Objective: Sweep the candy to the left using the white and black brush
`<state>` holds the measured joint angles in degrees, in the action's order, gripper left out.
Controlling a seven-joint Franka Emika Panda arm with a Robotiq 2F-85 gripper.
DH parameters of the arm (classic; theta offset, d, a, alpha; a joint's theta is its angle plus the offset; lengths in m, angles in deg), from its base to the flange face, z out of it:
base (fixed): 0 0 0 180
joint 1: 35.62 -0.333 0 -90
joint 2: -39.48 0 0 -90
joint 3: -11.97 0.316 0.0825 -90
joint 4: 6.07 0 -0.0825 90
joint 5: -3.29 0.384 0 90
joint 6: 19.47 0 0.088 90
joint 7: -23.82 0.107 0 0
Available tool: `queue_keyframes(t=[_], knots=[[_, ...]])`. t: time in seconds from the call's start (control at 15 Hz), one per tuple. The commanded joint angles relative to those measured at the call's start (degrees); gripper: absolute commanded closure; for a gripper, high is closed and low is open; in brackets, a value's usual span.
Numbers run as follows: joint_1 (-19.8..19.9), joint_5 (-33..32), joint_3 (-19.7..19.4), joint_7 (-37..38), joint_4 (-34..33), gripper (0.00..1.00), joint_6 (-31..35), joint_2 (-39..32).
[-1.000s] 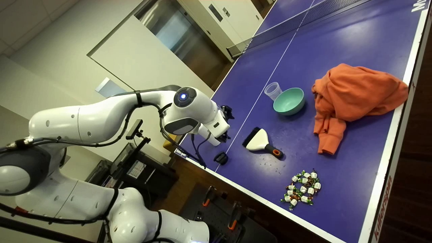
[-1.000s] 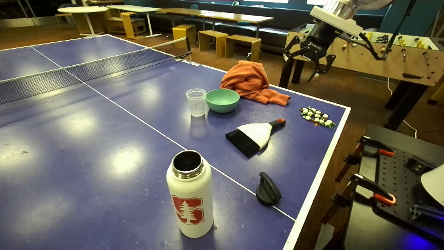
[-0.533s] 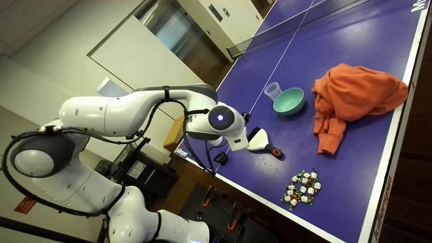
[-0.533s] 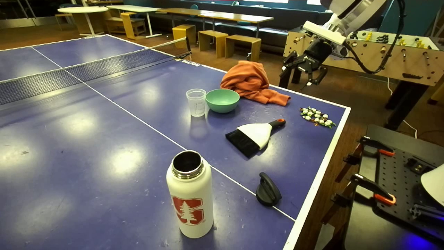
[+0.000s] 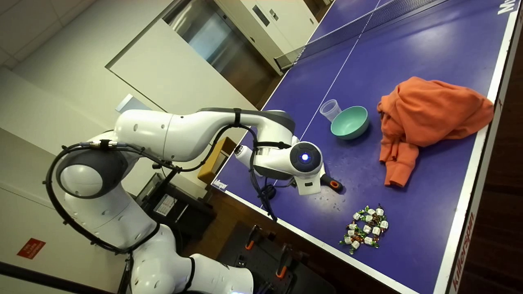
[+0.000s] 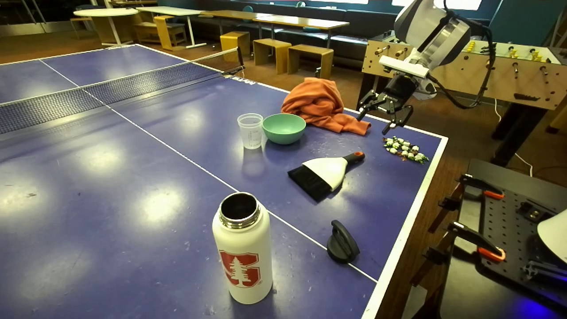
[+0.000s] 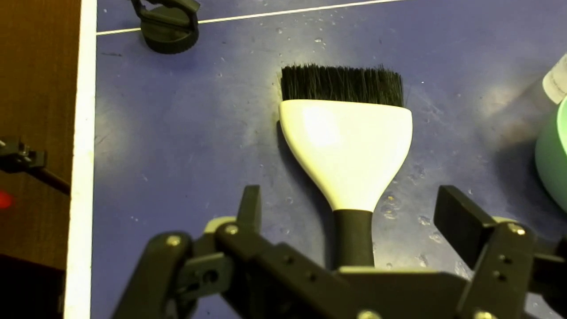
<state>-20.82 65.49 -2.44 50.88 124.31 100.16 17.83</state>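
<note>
Tabletop [image 6: 119, 266] is blue with white edging, patches of glare across it. Nearest in an exterior view: white bottle [image 6: 246, 266], upright, mouth open, red tree emblem on its side. Black cap [image 6: 343, 249] lies past it, near the edging.

Brush [image 7: 347, 150] lies flat on the tabletop: white body, black bristles, black handle with orange at its end. Fingers [image 7: 463, 221] stand wide. In the wrist view there is one on either side of the brush handle, each with a gap to it; the handle's end is hidden there. In an exterior view, the white arm [image 5: 192, 139] covers most of the brush and leaves the handle in sight.

Candy [image 5: 367, 230], a loose cluster in white, green and brownish wrappers, sits near a corner of the tabletop, apart from the brush, off its handle end.

Clear cup [image 6: 251, 131] stands upright just beside the green bowl [image 6: 284, 131]; cannot tell whether they touch. Orange garment [image 6: 315, 104] is heaped past the bowl, apart from it, at the tabletop's edge. Farther back, net [image 6: 133, 87] crosses the tabletop. Beyond: foosball table [image 6: 509, 86], wooden stools [image 6: 312, 49], long tables [image 6: 305, 21].
</note>
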Motion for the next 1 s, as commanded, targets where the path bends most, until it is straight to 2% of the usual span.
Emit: queue_keyframes(t=[0.0, 0.07, 0.13, 0.47, 0.93], knots=[[-0.16, 0.4, -0.24, 0.03, -2.76, 0.0, -1.07, -2.28], [0.12, 3.29, 0.61, -2.26, -0.99, 0.0, -1.9, 0.31], [-0.44, 0.92, -0.34, -0.62, -1.82, 0.0, -0.32, -2.18], [-0.62, 2.26, 0.01, -1.41, -1.86, 0.0, -0.65, -1.24], [-2.83, 2.24, 0.75, 0.57, -5.57, 0.0, 2.44, -6.1]])
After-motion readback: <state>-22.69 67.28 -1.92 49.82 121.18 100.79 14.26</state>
